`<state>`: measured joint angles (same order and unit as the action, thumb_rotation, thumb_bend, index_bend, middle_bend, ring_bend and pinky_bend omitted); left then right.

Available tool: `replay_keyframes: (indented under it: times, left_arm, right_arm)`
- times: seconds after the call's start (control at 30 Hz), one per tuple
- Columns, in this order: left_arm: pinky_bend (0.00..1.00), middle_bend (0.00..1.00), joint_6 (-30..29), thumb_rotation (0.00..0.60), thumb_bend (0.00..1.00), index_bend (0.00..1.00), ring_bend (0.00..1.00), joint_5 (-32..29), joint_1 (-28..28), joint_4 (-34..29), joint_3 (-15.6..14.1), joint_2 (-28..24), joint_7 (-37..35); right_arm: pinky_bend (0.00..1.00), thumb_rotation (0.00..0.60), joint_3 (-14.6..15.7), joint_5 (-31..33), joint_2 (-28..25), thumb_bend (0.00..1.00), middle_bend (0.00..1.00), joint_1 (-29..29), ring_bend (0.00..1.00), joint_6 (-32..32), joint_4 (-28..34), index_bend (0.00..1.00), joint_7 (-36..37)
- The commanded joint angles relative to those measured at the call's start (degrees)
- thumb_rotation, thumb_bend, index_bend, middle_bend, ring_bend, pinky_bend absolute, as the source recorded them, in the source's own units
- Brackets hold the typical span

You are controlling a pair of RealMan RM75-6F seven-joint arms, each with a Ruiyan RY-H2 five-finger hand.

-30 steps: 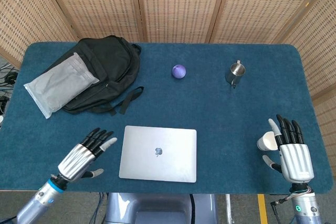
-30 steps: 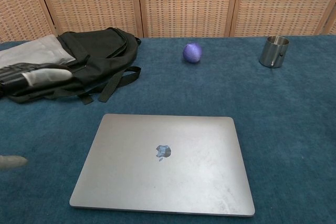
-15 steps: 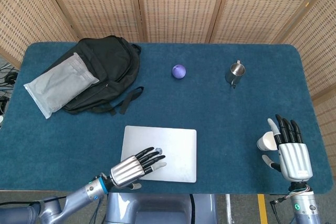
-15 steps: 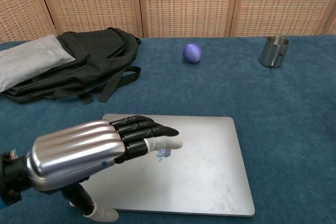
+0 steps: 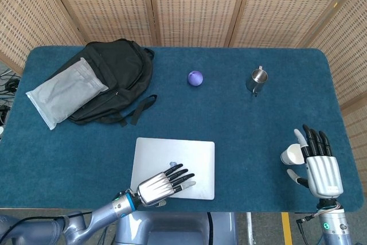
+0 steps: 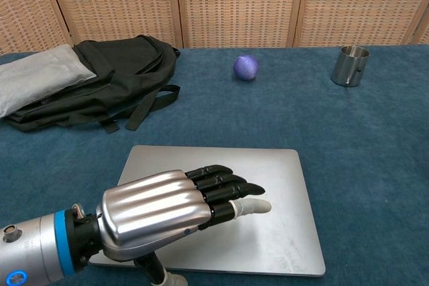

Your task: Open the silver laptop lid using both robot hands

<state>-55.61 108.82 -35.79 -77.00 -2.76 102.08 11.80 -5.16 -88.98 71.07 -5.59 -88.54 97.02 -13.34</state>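
Observation:
The silver laptop (image 5: 172, 154) (image 6: 281, 172) lies closed and flat near the table's front edge. My left hand (image 5: 163, 183) (image 6: 174, 213) hovers palm-down over the lid's front half, fingers stretched out and pointing right, holding nothing; I cannot tell whether it touches the lid. My right hand (image 5: 315, 162) stands far off at the table's right front, fingers pointing level to the back and spread, empty. It does not show in the chest view.
A black backpack (image 5: 112, 78) (image 6: 114, 72) with a grey pouch (image 5: 66, 91) on it lies at the back left. A purple ball (image 5: 195, 78) (image 6: 245, 67) and a steel cup (image 5: 257, 80) (image 6: 350, 65) sit behind the laptop. Wicker screens close the back.
My left hand swung in from the laptop's left side onto its front half, then slid further right along the front edge. The right hand stayed put. The lid remains closed.

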Motion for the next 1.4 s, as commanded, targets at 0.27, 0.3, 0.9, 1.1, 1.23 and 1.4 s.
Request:
replay_keyframes:
  times: [0.27,0.3,0.9,1.1,1.23,1.4]
  left_arm:
    - [0.0,0.0,0.1,0.6,0.08,0.0,0.0,-3.2,-1.3,1.6,0.4,2.2,1.6]
    - [0.0,0.0,0.0,0.6,0.1,0.0,0.0,-3.3,-1.4,1.6,0.3,2.2,1.7]
    - [0.0,0.0,-1.1,0.6,0.35,0.0,0.0,-6.1,-2.3,1.1,-0.3,2.0,4.1]
    - [0.0,0.0,-1.3,0.6,0.42,0.0,0.0,-6.9,-2.4,0.9,0.0,1.8,6.0]
    - [0.0,0.0,-2.0,0.6,0.48,0.0,0.0,-7.5,-2.3,1.0,0.7,1.8,8.6]
    - [0.0,0.0,-3.9,0.6,0.51,0.0,0.0,-8.6,-2.1,1.6,3.3,2.2,13.8]
  right_arm:
    - [0.0,0.6,0.1,-0.2,-0.3,0.0,0.0,0.0,0.0,0.1,0.3,0.0,0.4]
    - [0.0,0.6,0.1,-0.2,-0.3,0.0,0.0,0.0,0.0,0.1,0.3,0.0,0.5]
    - [0.0,0.6,0.0,0.1,-0.7,0.0,0.0,0.0,0.0,0.3,0.3,0.0,1.4]
    - [0.0,0.6,0.0,0.2,-0.8,0.0,0.0,0.0,0.0,0.3,0.4,0.0,1.7]
    - [0.0,0.6,0.0,0.3,-0.8,0.0,0.0,0.0,0.0,0.4,0.4,0.0,1.9]
    - [0.0,0.6,0.0,0.3,-0.9,0.0,0.0,-0.1,0.0,0.4,0.4,0.0,2.2]
